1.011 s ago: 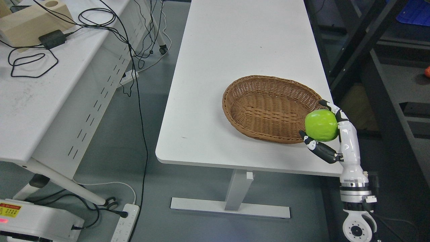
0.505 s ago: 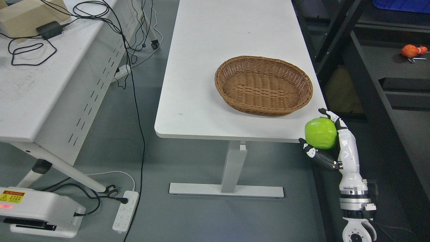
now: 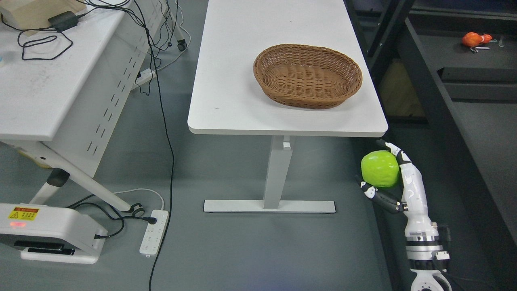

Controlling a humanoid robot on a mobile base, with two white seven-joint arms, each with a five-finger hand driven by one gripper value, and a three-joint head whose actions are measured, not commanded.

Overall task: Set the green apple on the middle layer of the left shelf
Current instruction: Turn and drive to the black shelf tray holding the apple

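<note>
The fingers [image 3: 388,146] of your right hand [image 3: 387,178] are curled around the green apple [image 3: 379,169], low on the right of the frame. One dark finger sits under it and the others wrap behind. The picking up is done. You must carry it to the shelf. The basket [image 3: 307,76] on the worktop [image 3: 242,81] looks empty.

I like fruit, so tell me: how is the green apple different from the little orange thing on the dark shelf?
The green apple is bright green, while the orange thing is orange-red. The apple is held in the right hand, off any surface; the orange thing lies on the dark shelf. The apple looks bigger in the picture and sits nearer the camera; the orange thing is far off at the upper right. Both look rounded.
</note>
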